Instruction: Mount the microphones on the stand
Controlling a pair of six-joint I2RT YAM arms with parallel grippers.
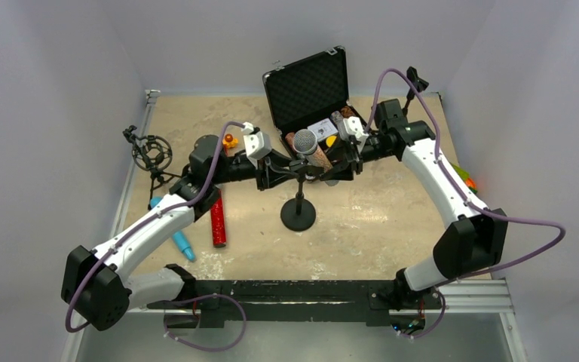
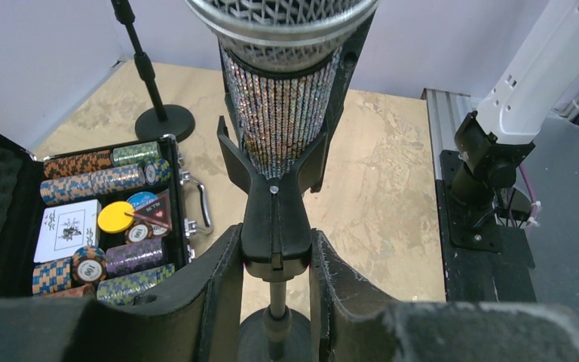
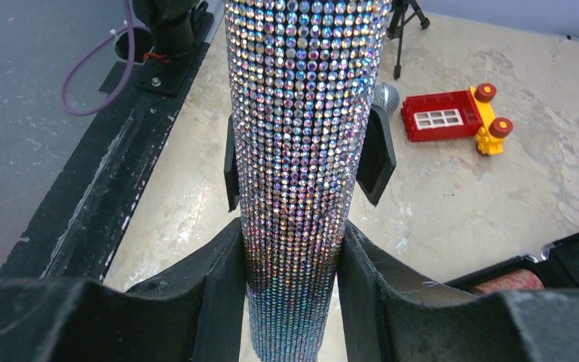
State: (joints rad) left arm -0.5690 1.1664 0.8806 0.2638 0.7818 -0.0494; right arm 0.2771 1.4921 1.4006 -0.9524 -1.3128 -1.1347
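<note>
The silver glitter microphone (image 1: 307, 143) is held at the clip of the black round-based stand (image 1: 298, 215) at mid-table. My left gripper (image 1: 280, 172) is shut on the stand's clip (image 2: 275, 226), just below the microphone's glitter body (image 2: 279, 113). My right gripper (image 1: 337, 162) is shut on the silver microphone's lower body (image 3: 294, 188), between the clip's two arms. The red glitter microphone (image 1: 218, 222) lies on the table left of the stand. The light-blue microphone (image 1: 182, 243) lies beside it, partly under my left arm.
An open black case (image 1: 309, 90) of poker chips (image 2: 105, 181) sits behind the stand. A shock-mount tripod (image 1: 149, 154) stands at the left, and a second small stand (image 2: 151, 83) at the back right. A red and yellow toy (image 3: 452, 113) lies on the table. A black rail (image 1: 294, 290) runs along the near edge.
</note>
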